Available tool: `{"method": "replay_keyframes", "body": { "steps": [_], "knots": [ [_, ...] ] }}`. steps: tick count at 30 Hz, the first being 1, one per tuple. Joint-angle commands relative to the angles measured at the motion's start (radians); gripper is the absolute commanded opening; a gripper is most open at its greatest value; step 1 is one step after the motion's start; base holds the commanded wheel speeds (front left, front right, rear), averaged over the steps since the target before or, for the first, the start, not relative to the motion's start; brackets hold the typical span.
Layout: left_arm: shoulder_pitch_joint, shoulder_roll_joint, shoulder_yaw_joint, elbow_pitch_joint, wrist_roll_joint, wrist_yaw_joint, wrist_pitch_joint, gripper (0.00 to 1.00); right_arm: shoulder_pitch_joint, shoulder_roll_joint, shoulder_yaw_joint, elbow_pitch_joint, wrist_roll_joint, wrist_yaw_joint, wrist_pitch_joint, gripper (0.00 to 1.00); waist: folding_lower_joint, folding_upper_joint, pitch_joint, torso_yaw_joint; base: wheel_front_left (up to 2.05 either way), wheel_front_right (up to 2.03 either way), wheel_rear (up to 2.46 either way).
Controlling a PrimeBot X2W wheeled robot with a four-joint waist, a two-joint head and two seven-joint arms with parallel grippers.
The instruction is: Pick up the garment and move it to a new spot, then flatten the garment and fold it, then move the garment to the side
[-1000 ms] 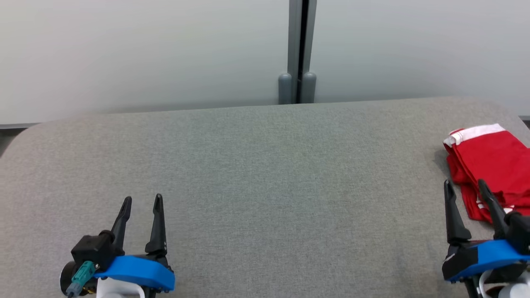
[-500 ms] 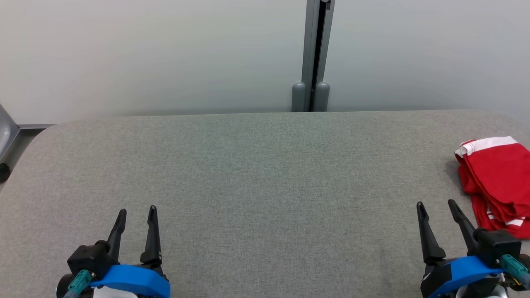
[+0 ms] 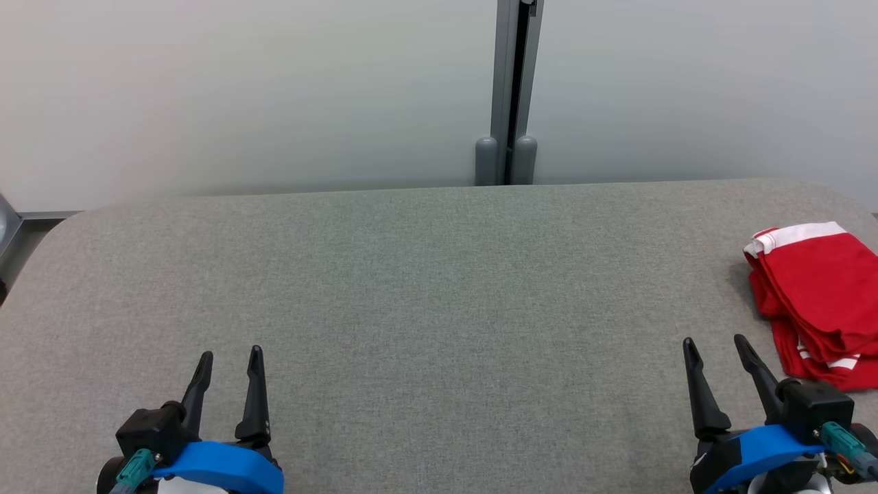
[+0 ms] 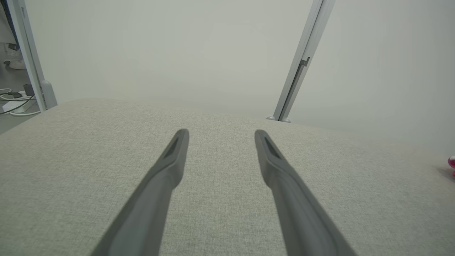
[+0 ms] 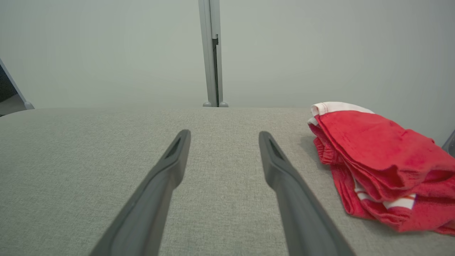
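The folded red cloth garment with white bands (image 3: 820, 288) is lying at the right end of the grey fabric-covered table (image 3: 439, 288), the left gripper (image 3: 231, 353) and right gripper (image 3: 714, 340) are hovering over its near-left and near-right parts, and an upright grey post (image 3: 509, 89) is standing behind its far edge.

The red garment (image 3: 820, 288) runs off the right edge of the head view, so its far side is cut off. In the left wrist view a tiny red bit (image 4: 452, 162) at the right edge is too small to tell
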Motion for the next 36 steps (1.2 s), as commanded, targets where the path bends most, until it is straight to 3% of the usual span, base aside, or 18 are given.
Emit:
{"method": "replay_keyframes", "body": {
  "steps": [1, 16, 17, 23, 36],
  "knots": [
    [-0.003, -0.001, 0.0, 0.002, 0.004, -0.006, -0.004, 1.0, -0.012, 0.003, -0.001, 0.005, 0.006, 0.0, -0.008, 1.0, 0.0, 0.0, -0.001, -0.002, 0.0, 0.0, 0.0],
    [-0.011, 0.008, -0.009, 0.021, -0.009, -0.008, -0.004, 1.0, -0.013, 0.009, 0.002, 0.021, 0.018, 0.0, -0.017, 1.0, 0.0, 0.0, -0.006, -0.005, 0.0, 0.0, 0.0],
    [-0.001, 0.003, -0.005, 0.02, -0.009, -0.002, 0.0, 0.0, -0.005, 0.007, 0.001, 0.021, 0.012, 0.0, -0.012, 0.0, 0.0, 0.0, -0.006, -0.006, 0.0, 0.0, 0.0],
    [0.042, -0.01, -0.003, 0.064, -0.02, -0.002, 0.01, 0.0, 0.022, 0.012, -0.001, 0.074, 0.022, 0.0, 0.0, 0.0, 0.0002, 0.0, -0.005, -0.006, 0.0, 0.0, 0.0],
    [0.027, -0.02, 0.033, 0.021, -0.238, -0.002, 0.074, 0.0, 0.006, 0.014, -0.01, 0.059, 0.281, 0.0, 0.049, 0.0, 0.0001, 0.0, -0.003, -0.005, 0.0, 0.0, 0.0]
  ]
}}
